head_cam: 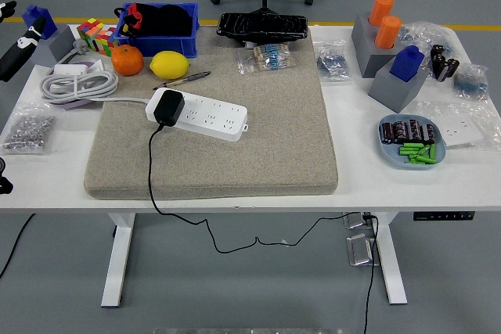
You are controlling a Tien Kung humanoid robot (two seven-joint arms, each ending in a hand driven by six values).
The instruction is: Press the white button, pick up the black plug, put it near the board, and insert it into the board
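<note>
A white power strip [205, 114] lies on a beige mat [235, 154] in the middle of the table. The black plug [167, 108] sits in the strip's left end, and its black cable [153, 170] runs over the mat's front edge and down below the table. I cannot make out the white button on the strip. My left arm [14, 51] shows only as a black piece at the picture's left edge, far left of the strip and above the table's corner. My right arm is out of view.
Left of the mat lie a coiled white cable [78, 84] and a bag of screws [25, 128], and at its back left corner an orange [127, 60], a lemon [170, 64], a pen [182, 78] and a blue bin [160, 33]. On the right stand grey blocks [399, 84] and a blue dish of batteries [412, 143].
</note>
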